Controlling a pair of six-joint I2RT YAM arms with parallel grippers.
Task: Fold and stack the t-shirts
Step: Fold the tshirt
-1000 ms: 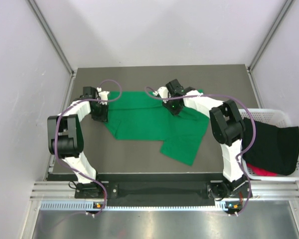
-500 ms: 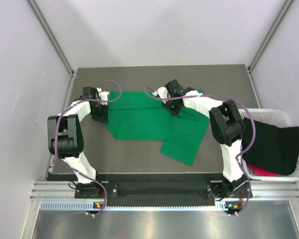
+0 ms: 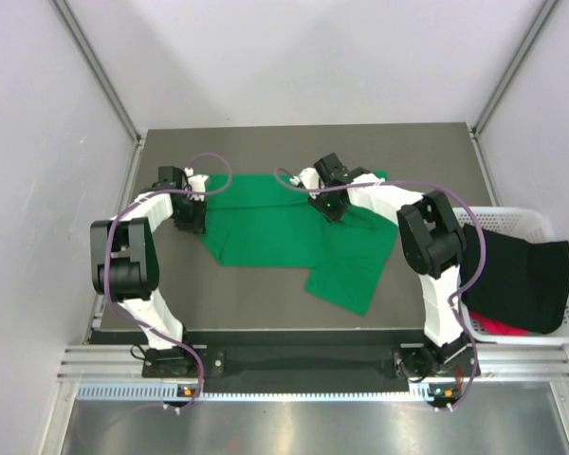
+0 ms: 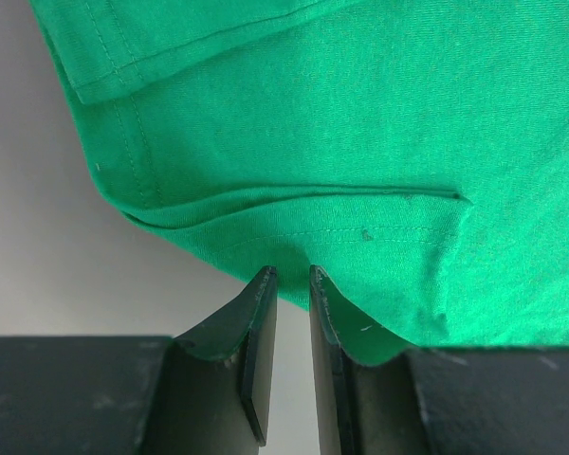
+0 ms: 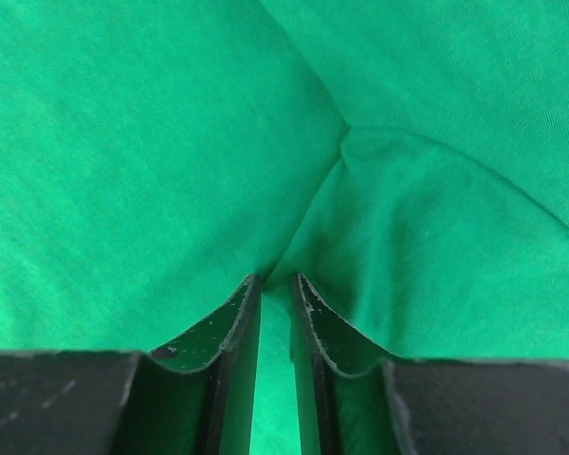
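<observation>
A bright green t-shirt [image 3: 266, 223] lies spread and partly folded on the dark table, with a flap hanging toward the front right. My left gripper [image 3: 192, 223] is at the shirt's left edge. In the left wrist view its jaws [image 4: 292, 273] are nearly closed, just over the edge of the green cloth [image 4: 360, 114]. My right gripper [image 3: 334, 210] sits on the shirt's upper right part. In the right wrist view its jaws [image 5: 276, 280] are closed on a raised fold of green cloth [image 5: 123, 142]. A black t-shirt [image 3: 517, 275] lies bunched over a red one [image 3: 498, 327] at the right.
A white slotted basket [image 3: 512, 213] at the table's right edge holds the black and red shirts. Metal frame posts and pale walls stand at the left, back and right. Purple cables loop over both arms.
The right gripper has shifted very slightly toward the front with the cloth. The shirt's right side has drawn in a little. The left arm has not moved.
</observation>
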